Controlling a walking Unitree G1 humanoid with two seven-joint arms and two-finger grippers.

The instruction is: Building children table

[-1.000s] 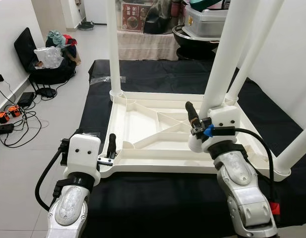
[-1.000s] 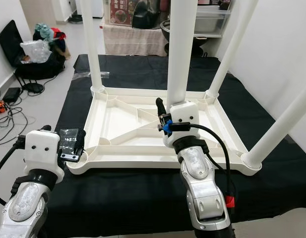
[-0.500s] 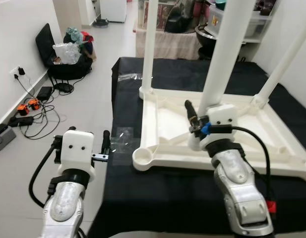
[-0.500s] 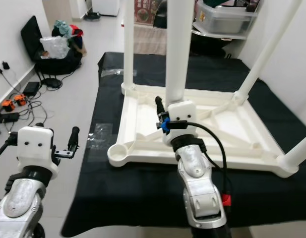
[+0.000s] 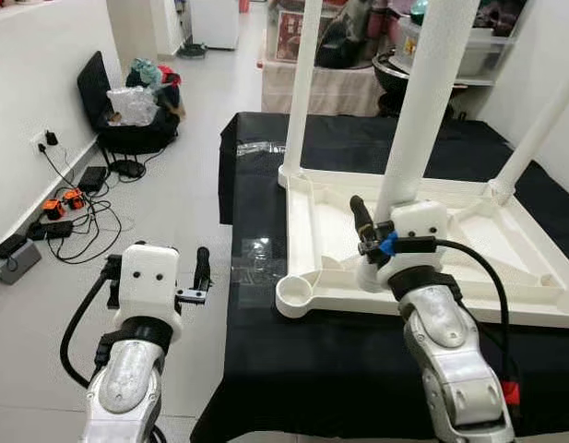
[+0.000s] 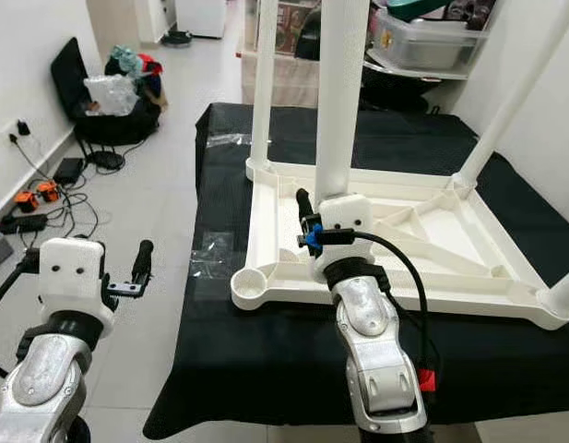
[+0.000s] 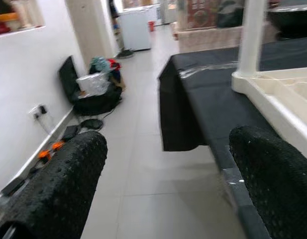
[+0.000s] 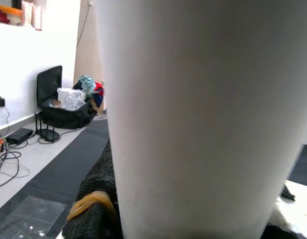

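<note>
R claw (image 6: 312,214) clamped round table leg (image 6: 341,92)

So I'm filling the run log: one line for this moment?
right gripper: holding table leg | left gripper: open, over floor | tabletop: upside down, one corner socket unfilled

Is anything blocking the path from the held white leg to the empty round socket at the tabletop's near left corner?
Nothing visible does. The right pincer grips the white tubular plastic leg above the upturned white plastic tabletop; the empty corner socket lies open to its left.
</note>
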